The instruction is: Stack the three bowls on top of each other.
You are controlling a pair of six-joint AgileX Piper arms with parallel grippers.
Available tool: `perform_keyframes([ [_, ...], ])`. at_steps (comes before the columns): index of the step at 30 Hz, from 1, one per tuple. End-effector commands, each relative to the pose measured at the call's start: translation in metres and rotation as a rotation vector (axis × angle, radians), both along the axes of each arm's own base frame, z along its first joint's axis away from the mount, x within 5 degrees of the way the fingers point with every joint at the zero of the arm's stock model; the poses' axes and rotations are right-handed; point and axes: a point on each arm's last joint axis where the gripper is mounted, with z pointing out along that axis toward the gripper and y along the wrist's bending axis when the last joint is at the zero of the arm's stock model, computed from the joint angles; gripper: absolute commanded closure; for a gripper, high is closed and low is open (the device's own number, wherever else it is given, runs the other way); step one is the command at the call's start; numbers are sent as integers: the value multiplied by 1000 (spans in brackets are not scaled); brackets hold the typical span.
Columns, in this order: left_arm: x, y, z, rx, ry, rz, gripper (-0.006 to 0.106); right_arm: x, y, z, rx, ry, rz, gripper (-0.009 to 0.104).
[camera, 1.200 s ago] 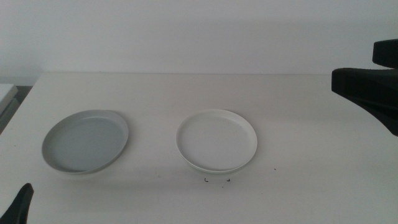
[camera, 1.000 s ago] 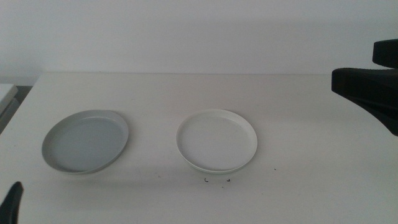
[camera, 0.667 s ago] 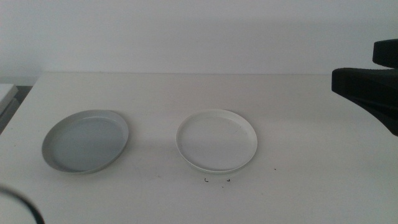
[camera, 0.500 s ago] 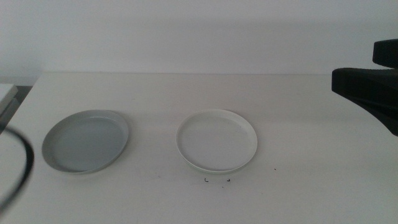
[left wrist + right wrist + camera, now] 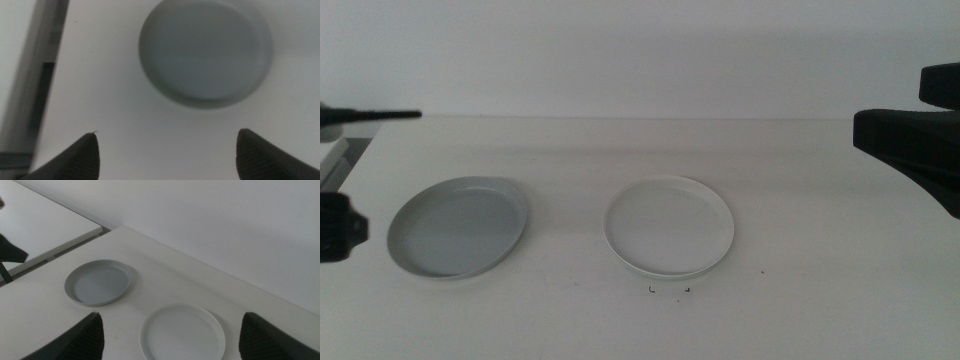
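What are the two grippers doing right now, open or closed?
Left gripper: open, holding nothing, left of the grey bowl.
Right gripper: open, holding nothing, off to the right side.

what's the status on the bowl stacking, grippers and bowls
Left gripper open above the table, grey bowl just ahead. Right gripper open, held high, holding nothing. White bowl apart from the grey one; nothing stacked. Only two bowls visible, nothing between them.

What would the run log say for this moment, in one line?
left gripper: open, left of grey bowl | right gripper: open, waiting | white bowl: untouched
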Motion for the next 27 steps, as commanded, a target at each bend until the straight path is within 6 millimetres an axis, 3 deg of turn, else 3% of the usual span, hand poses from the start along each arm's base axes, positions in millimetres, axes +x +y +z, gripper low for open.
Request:
perform_keyframes([
  [1, 11, -1, -1, -69, -28, 28, 7, 0, -1, 0, 3, -11, -5, 2],
  [7, 40, 1, -6, -112, 31, 33, 7, 0, 0, 0, 5, -9, -5, 2],
  [12, 78, 6, 6, -124, 62, 26, 7, 0, 0, 0, 5, -9, -5, 2],
  [17, 122, 14, 6, -114, 119, 13, 7, 0, 0, 0, 5, -9, -5, 2],
  [21, 156, 19, -10, -130, 217, 4, 7, 0, 0, 0, 5, -9, -5, 2],
  [27, 197, 26, -53, -139, 345, 0, 7, 0, 0, 0, 5, -9, -5, 2],
])
